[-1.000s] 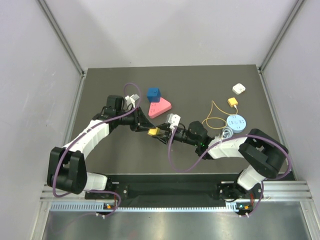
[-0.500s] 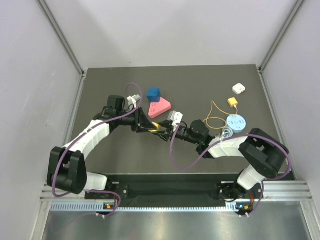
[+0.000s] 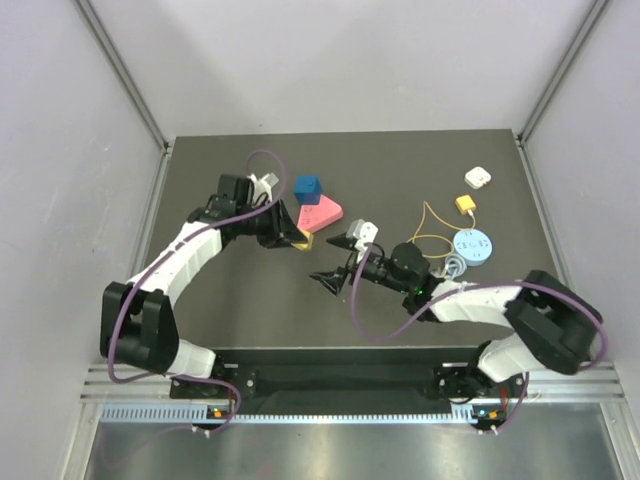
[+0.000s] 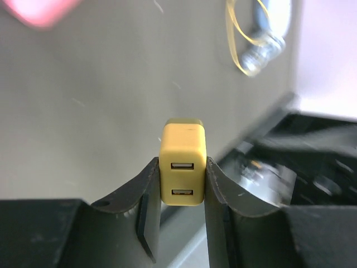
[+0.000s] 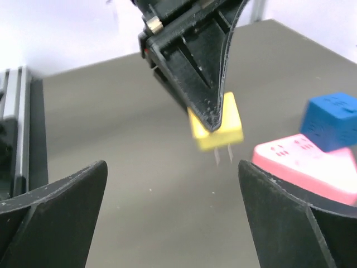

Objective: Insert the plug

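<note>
Right fingers (image 5: 50, 212) spread wide, right gripper (image 3: 328, 279) over mid table (image 3: 250, 300). Just beyond, left gripper (image 3: 298, 240) pinches a yellow two-port block (image 4: 183, 146), prongs down, right beside the pink triangle (image 3: 318, 215); blue cube (image 3: 307, 187) behind that. Far right, well apart from both grippers, another yellow block, with a cord, lies between light-blue disc (image 3: 472, 245) and white block (image 3: 477, 178)

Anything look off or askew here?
Nothing stands out. The left gripper holds the yellow adapter squarely between its fingers, close to the pink triangular block. The right gripper is open and empty.
</note>
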Controlling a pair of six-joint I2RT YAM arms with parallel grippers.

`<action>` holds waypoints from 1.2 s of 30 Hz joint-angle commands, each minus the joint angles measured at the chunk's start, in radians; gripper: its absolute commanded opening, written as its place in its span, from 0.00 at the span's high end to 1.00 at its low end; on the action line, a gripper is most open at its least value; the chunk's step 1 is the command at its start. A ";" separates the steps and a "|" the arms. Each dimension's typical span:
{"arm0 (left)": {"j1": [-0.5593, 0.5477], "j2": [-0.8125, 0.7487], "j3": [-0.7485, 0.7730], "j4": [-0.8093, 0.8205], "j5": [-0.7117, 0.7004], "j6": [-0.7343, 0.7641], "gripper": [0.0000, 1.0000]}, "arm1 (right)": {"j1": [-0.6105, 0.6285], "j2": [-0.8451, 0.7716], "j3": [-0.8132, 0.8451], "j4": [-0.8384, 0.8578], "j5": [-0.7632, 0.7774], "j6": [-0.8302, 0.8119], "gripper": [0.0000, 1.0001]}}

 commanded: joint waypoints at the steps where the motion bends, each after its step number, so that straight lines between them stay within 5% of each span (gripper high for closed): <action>1: 0.003 0.040 0.115 -0.068 -0.243 0.138 1.00 | -0.007 -0.149 0.008 -0.149 0.114 0.072 0.00; 6: 0.001 0.164 0.230 -0.048 -0.444 0.215 1.00 | -0.018 -0.298 0.052 -0.517 0.326 0.142 0.00; 12: -0.037 0.298 0.376 -0.028 -0.613 0.267 1.00 | -0.074 -0.471 -0.026 -0.638 0.503 0.227 0.00; 26: -0.151 0.439 0.422 0.050 -0.669 0.236 1.00 | -0.248 -0.640 -0.083 -0.710 0.463 0.268 0.00; 36: -0.154 0.493 0.477 -0.051 -0.725 0.219 1.00 | -0.285 -0.683 -0.084 -0.745 0.451 0.255 0.00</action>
